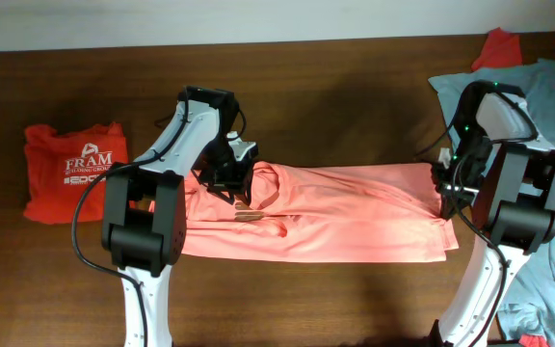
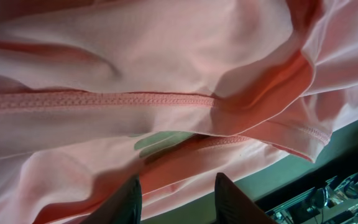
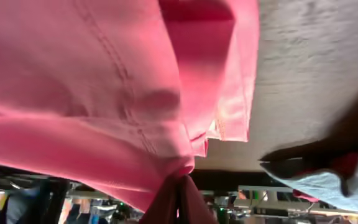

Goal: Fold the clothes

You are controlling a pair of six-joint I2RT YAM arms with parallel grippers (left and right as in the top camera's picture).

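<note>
Salmon-pink knit shirt (image 1: 355,212) lies across the dark wooden tabletop (image 1: 355,96), long axis 9-to-3 o'clock. Right end effector (image 1: 444,198) pinches its 3 o'clock edge; left end effector (image 1: 234,185), spread open, sits at the 9 o'clock collar.

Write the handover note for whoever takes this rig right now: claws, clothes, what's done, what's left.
Left claw: open, fingers apart over the salmon shirt near its collar end.
Right claw: shut on the salmon shirt at its right edge.
The salmon shirt lies in the middle as a long band, apparently partly folded.
Done: red FRAM shirt sits folded at the far left.
Left: finish the salmon shirt, then the blue-grey pile lying unfolded at the right, with a red garment behind it.
</note>
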